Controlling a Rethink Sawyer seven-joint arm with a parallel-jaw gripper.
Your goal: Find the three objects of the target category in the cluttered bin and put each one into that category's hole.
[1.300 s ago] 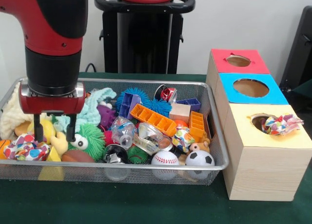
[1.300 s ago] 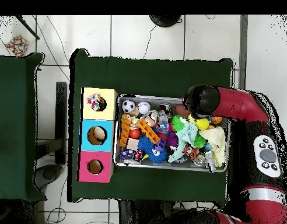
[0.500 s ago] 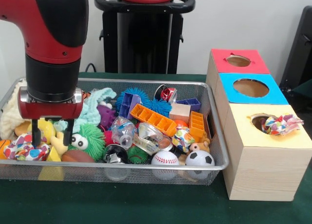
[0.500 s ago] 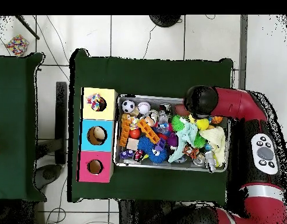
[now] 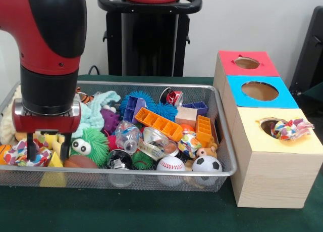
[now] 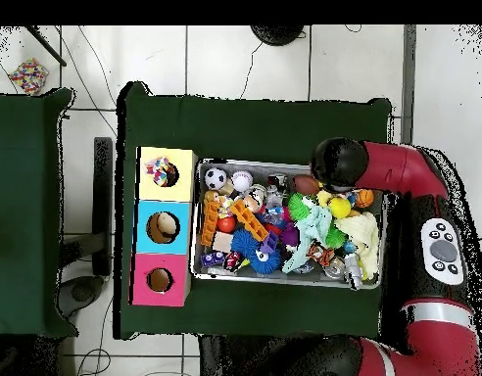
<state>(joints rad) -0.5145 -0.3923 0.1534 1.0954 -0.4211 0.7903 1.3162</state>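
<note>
The gripper [image 5: 46,148] hangs open, holding nothing. A dotted paper wad [image 5: 25,155] lies low in the wire bin [image 5: 222,141], seemingly around the left-hand finger, extending past it.

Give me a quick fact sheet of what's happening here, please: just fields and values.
Claw: open, lowered into the left end of the wire basket
Under the claw: a dotted paper wad
Another wad: in the basket among the toys
Third wad: sitting in the yellow box's hole
Blue box hole: empty
Red box hole: empty
</note>
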